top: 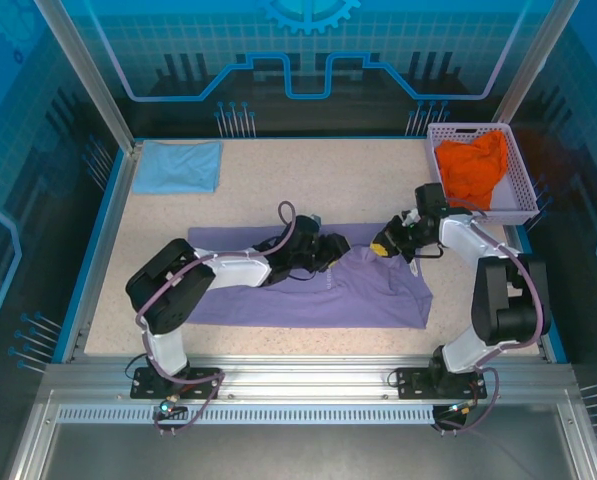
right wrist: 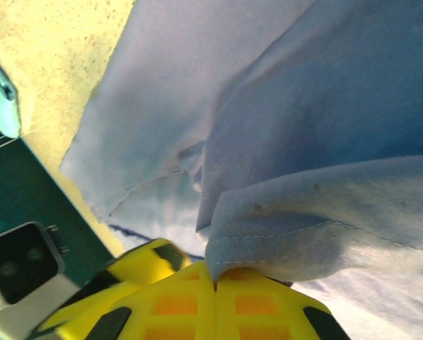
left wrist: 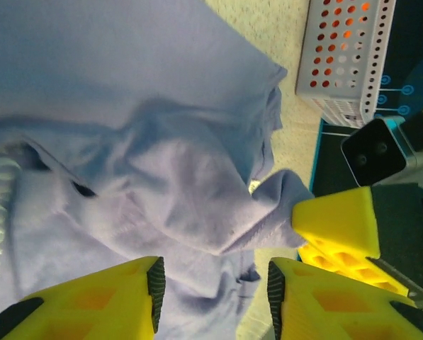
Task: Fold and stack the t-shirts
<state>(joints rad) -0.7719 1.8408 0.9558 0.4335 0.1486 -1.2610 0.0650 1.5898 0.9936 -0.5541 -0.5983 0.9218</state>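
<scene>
White lettering [left wrist: 0, 173] on the large lavender cloth t-shirt [left wrist: 126, 106] runs off the left wrist view's edge, unreadable. The pale lattice plastic basket [left wrist: 346, 57] is cropped at the top there; behind its holed wall the orange cloth t-shirt [top: 473, 170] is mostly hidden.

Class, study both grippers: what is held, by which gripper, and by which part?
The right gripper is shut on the lavender t-shirt, pinching a bunched, stitched hem edge. The left gripper stands open over that shirt, gripping nothing.
</scene>
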